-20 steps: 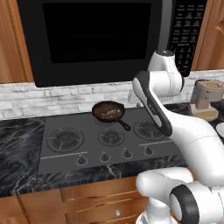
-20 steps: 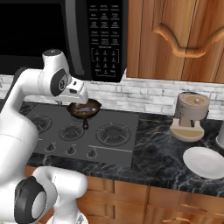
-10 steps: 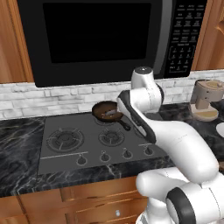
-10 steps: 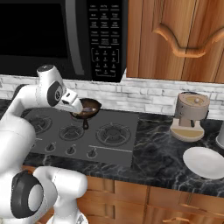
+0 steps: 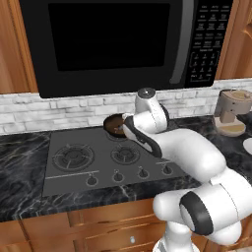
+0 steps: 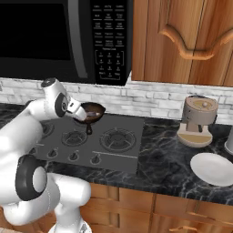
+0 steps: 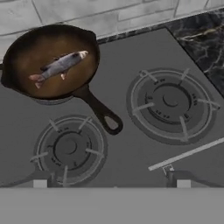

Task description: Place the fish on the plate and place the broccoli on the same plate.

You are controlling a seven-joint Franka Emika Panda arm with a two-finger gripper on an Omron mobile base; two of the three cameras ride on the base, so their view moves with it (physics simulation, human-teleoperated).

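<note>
Pan (image 5: 116,125): right part hidden behind the arm in the left base view; contents too small to tell.
Pan, hand view: left rim cut by the edge.
Gripper (image 7: 111,183): only tips visible; finger spacing cannot be judged.
White dish (image 5: 247,145): cut by right edge.

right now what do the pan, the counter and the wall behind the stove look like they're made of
Frying pan: dark, matte metal, maybe cast iron, judging by its thick one-piece handle; the inside looks brownish. Counter: polished black stone, marble or granite, going by the pale veins. Wall: pale grey-white brick or stone tile with visible joints, matte. All of it is rendered, so these are looks only.
</note>
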